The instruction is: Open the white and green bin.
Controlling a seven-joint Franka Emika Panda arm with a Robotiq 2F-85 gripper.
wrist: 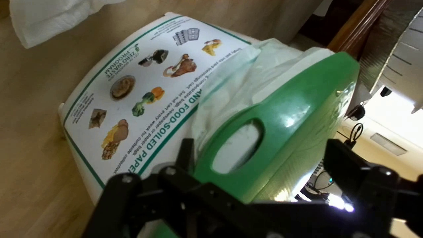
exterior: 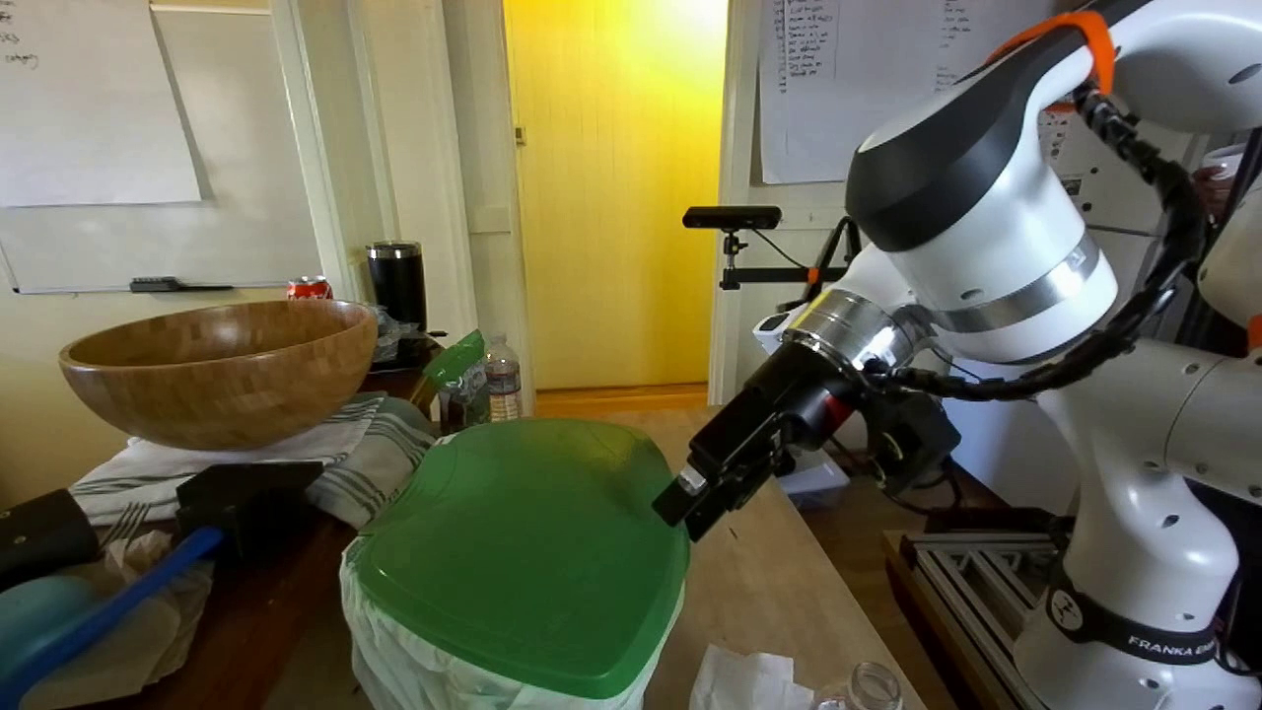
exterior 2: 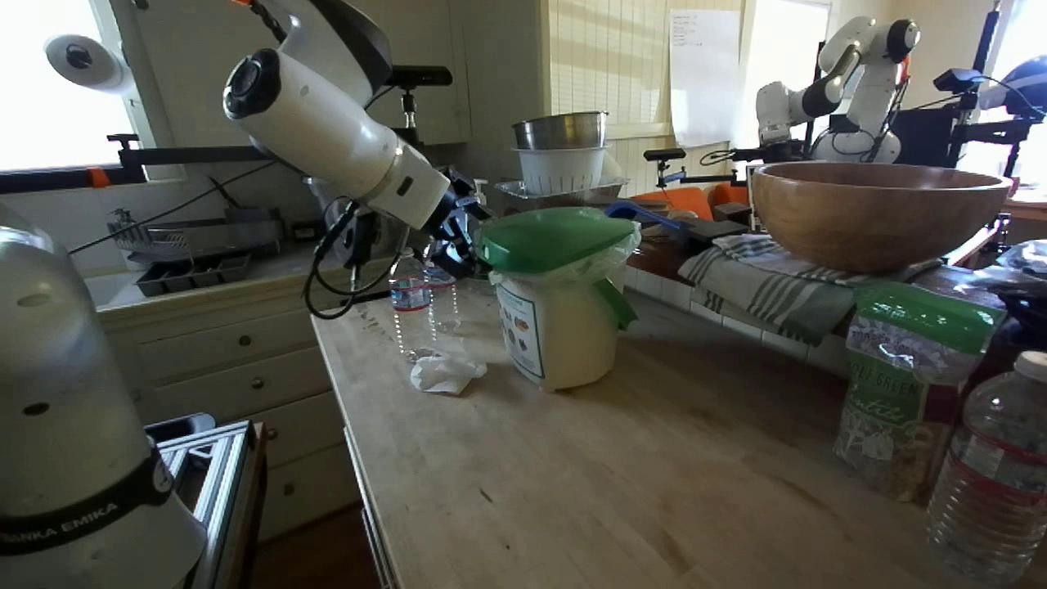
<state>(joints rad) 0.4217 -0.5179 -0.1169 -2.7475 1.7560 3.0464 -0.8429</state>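
Note:
The white and green bin (exterior 2: 577, 331) stands upright on the light wooden counter, with its glossy green lid (exterior: 537, 552) down over the crumpled white liner. In the wrist view the green lid (wrist: 290, 105) has an oval hole in its rim, above the printed label on the white body (wrist: 155, 72). My gripper (wrist: 261, 155) is open, with one finger beside the lid's rim near the body and the other out past the lid's top. In both exterior views the gripper (exterior: 678, 515) is at the lid's edge on the robot's side (exterior 2: 473, 249). Whether the fingers touch the lid cannot be told.
A wooden bowl (exterior: 222, 370) sits on a striped towel behind the bin. Plastic bottles (exterior 2: 411, 307) and a crumpled white tissue (exterior 2: 446, 374) are near the bin on the gripper's side. A green snack bag (exterior 2: 908, 384) and another bottle (exterior 2: 994, 474) stand farther along the counter (exterior 2: 572, 491).

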